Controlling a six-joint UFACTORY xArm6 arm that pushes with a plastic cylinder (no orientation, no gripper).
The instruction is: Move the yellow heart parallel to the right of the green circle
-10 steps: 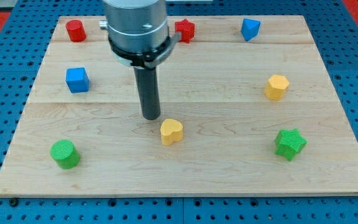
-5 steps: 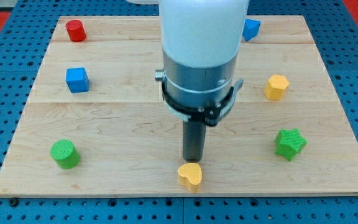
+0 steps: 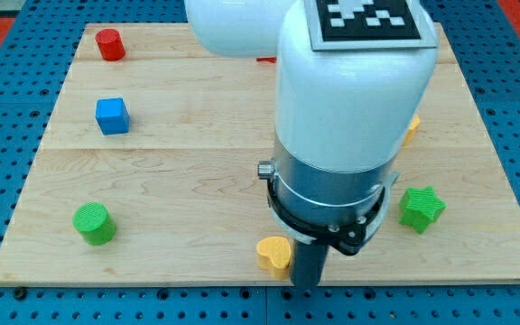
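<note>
The yellow heart (image 3: 273,254) lies near the bottom edge of the wooden board (image 3: 170,181), a little right of centre. The green circle, a short cylinder (image 3: 93,223), stands at the bottom left, far to the heart's left and slightly higher in the view. My tip (image 3: 305,283) is at the bottom edge of the board, just right of the heart and touching or almost touching it. The arm's big white and grey body hides the middle right of the board.
A red cylinder (image 3: 109,43) stands at the top left, a blue cube (image 3: 112,116) below it. A green star (image 3: 421,208) is at the right. A yellow block (image 3: 413,128) and a red block (image 3: 266,60) peek out from behind the arm.
The arm has swept from the upper left toward the bottom right. It pushed the yellow heart from the board's centre down to the bottom edge. My tip has gone from above the heart to its right.
</note>
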